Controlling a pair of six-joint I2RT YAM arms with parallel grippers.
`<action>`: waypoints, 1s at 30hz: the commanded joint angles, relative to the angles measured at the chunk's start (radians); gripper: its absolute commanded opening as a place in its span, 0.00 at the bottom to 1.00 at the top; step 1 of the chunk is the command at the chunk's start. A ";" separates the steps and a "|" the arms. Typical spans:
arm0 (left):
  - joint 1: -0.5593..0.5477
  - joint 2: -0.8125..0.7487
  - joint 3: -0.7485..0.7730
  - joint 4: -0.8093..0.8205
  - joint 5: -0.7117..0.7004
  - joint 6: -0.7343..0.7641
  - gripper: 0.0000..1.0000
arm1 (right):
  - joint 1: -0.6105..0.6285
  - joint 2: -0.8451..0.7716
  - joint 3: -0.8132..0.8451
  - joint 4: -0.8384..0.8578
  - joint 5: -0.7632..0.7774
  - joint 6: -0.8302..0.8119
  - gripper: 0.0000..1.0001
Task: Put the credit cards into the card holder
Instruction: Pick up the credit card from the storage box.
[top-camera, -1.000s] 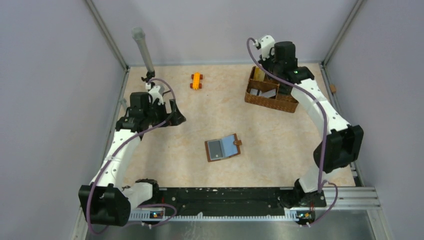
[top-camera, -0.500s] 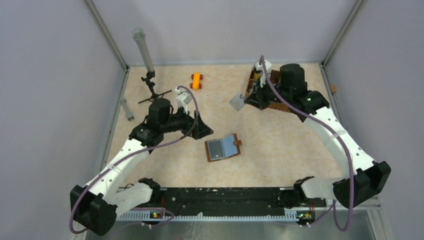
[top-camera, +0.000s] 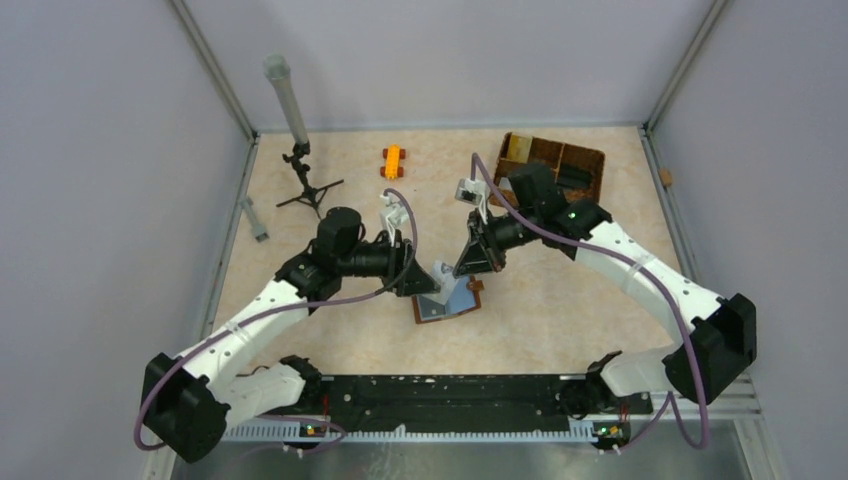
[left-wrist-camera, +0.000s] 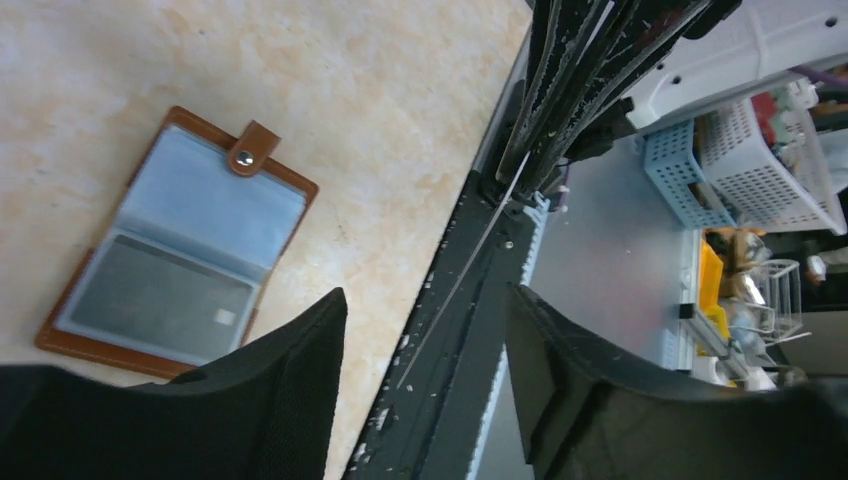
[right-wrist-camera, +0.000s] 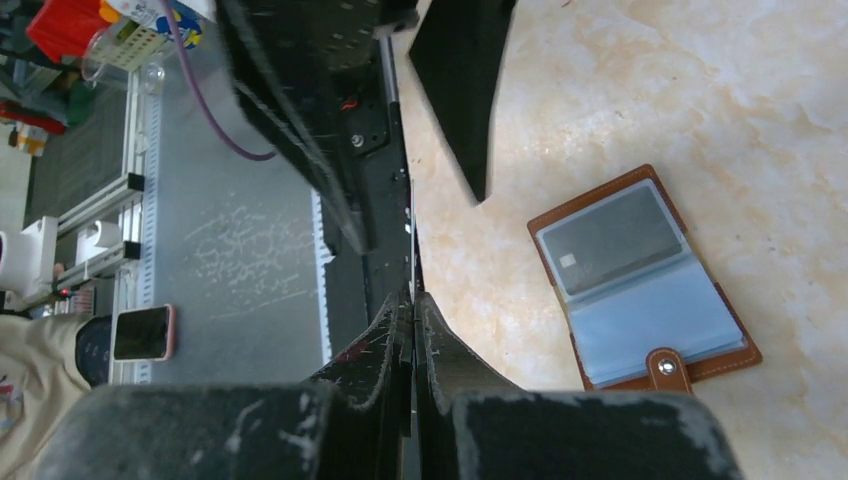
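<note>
The card holder (top-camera: 457, 302) lies open on the table, brown with blue pockets; a grey card (left-wrist-camera: 160, 300) sits in one pocket. It also shows in the right wrist view (right-wrist-camera: 640, 285). My right gripper (top-camera: 470, 262) is shut on a thin silver-grey credit card (top-camera: 441, 274), held edge-on (right-wrist-camera: 412, 255) high above the holder. My left gripper (top-camera: 420, 283) is part open and closing, high above the holder. In the left wrist view the held card (left-wrist-camera: 460, 290) hangs between its fingers (left-wrist-camera: 300, 390) without touching them. A gold card (top-camera: 516, 147) stands in the basket.
A brown woven basket (top-camera: 585, 160) stands at the back right. An orange toy (top-camera: 393, 160) lies at the back middle. A small tripod with a grey tube (top-camera: 298, 165) stands at the back left, with a grey stick (top-camera: 257, 218) near the left wall.
My right gripper has carried the silver-grey card from the basket to high above the card holder. My left arm has swung from the back left to high above the holder.
</note>
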 joint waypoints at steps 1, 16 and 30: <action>-0.034 0.013 -0.029 0.070 0.091 -0.005 0.47 | 0.013 0.005 0.010 0.052 -0.093 -0.017 0.00; -0.040 -0.141 -0.332 0.686 -0.127 -0.382 0.00 | 0.011 -0.084 -0.303 0.760 0.005 0.547 0.62; -0.040 -0.152 -0.337 0.478 -0.246 -0.343 0.67 | 0.008 -0.076 -0.370 0.777 0.222 0.653 0.00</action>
